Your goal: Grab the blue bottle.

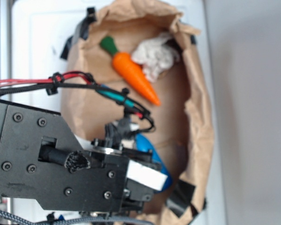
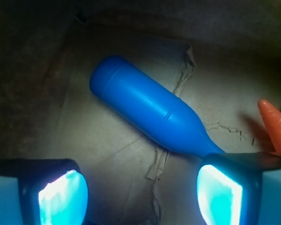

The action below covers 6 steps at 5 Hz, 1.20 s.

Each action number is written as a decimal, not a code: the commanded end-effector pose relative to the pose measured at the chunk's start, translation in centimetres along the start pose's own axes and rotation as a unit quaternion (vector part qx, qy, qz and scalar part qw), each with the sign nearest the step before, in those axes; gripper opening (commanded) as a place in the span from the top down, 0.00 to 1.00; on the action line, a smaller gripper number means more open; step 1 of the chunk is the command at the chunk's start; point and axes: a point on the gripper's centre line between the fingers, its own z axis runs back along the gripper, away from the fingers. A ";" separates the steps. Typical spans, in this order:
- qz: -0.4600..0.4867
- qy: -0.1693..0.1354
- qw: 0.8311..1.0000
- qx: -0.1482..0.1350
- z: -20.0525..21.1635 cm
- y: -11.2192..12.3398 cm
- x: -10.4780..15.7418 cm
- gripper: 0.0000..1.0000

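Note:
The blue bottle (image 2: 145,110) lies on its side on brown paper, running from upper left to lower right in the wrist view. Its narrow neck disappears behind my right finger (image 2: 220,194). My gripper (image 2: 140,197) is open, its two pads wide apart with only paper between them, just below the bottle. In the exterior view only a sliver of the blue bottle (image 1: 152,154) shows past the arm, and the gripper (image 1: 143,185) hangs low over it.
An orange toy carrot (image 1: 133,75) with a green top lies further back on the brown paper (image 1: 93,108), beside a crumpled white cloth (image 1: 154,56). The carrot's tip (image 2: 276,126) shows at the wrist view's right edge. Raised paper edges ring the area.

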 end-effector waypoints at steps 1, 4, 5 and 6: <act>-0.020 -0.030 0.998 -0.049 0.5 3.0 4.6 0.00; -0.042 -0.041 0.996 -0.074 -2.1 4.0 4.4 0.00; -0.066 -0.027 0.993 -0.098 -2.9 2.9 3.0 0.00; -0.072 -0.032 0.990 -0.113 -2.3 2.4 2.2 0.00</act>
